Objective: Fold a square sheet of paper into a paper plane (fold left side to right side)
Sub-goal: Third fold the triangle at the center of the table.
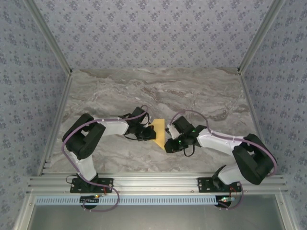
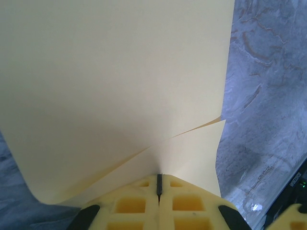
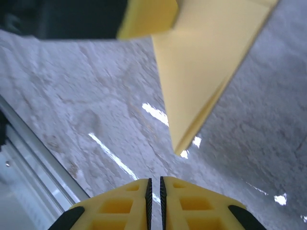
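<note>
Paper (image 1: pixel 159 132) pinched in left end effector (image 2: pixel 159 181) over marble table (image 1: pixel 192 96); right end effector (image 3: pixel 154 183) closed, empty, nearby

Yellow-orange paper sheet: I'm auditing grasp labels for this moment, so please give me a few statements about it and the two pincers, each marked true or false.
1. The left pincer is clamped on the thin yellow-orange paper sheet. True.
2. The right pincer grips the paper too. False: its fingers are together with nothing between them, and the paper's corner sits ahead of it, apart.
3. Near the left pincer, the paper shows two layers parting at one edge. True.
4. The paper sits at the far edge of the grey marble-patterned table. False: it is nearer the middle, between the two pincers.
</note>
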`<action>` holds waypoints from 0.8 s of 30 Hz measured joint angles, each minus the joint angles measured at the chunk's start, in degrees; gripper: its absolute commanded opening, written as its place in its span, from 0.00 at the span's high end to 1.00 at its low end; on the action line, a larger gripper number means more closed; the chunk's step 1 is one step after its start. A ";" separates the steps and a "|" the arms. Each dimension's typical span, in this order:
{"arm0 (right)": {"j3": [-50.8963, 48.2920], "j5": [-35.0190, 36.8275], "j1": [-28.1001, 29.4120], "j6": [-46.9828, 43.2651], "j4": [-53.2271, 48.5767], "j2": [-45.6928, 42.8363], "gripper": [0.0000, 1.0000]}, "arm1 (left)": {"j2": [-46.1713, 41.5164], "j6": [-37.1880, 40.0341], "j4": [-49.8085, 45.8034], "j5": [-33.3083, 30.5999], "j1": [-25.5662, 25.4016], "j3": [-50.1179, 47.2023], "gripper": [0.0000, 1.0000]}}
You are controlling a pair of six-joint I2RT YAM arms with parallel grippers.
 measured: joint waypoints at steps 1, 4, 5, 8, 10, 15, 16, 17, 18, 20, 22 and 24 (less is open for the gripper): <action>0.15 -0.87 -0.24 0.57 1.36 0.57 0.87 | 0.00 0.00 0.00 0.00 0.00 0.00 0.99; 1.51 -2.64 -0.33 2.36 4.87 4.74 0.89 | 0.00 0.00 0.00 0.00 0.00 0.00 0.99; 2.01 -2.93 -0.33 2.82 5.88 6.36 0.89 | 0.00 -0.02 0.00 0.00 0.00 0.00 0.99; 3.21 -3.30 -0.35 4.04 8.13 10.93 0.91 | 0.00 -0.02 0.00 0.02 0.00 0.00 0.99; 3.52 -3.28 -0.44 4.55 8.68 13.18 0.92 | 0.00 -0.02 0.00 0.02 0.00 0.00 0.98; 3.10 -3.76 -1.42 6.36 9.55 14.75 0.97 | -0.44 0.00 -0.11 -0.46 -0.07 0.00 0.97; 2.49 -4.24 -1.77 6.84 10.38 14.62 0.98 | -0.59 0.04 -0.22 -0.61 -0.09 -0.02 0.96; 1.66 -5.07 -2.25 7.52 11.63 14.51 0.99 | -0.87 0.09 -0.26 -0.92 -0.11 -0.22 0.96; 0.94 -5.84 -2.71 7.89 12.72 14.51 0.99 | -1.22 0.15 -0.26 -1.18 -0.11 -0.50 0.96; -0.57 -7.89 -3.91 8.66 15.17 14.53 1.00 | -2.27 0.20 -0.31 -1.73 -0.11 -1.36 0.95; -1.36 -9.51 -4.72 8.98 16.74 14.95 1.00 | -3.26 0.20 -0.28 -1.79 -0.17 -2.08 0.95; -1.66 -11.28 -5.51 9.18 17.92 15.69 1.00 | -4.24 0.20 0.04 -1.73 -0.68 -2.75 0.95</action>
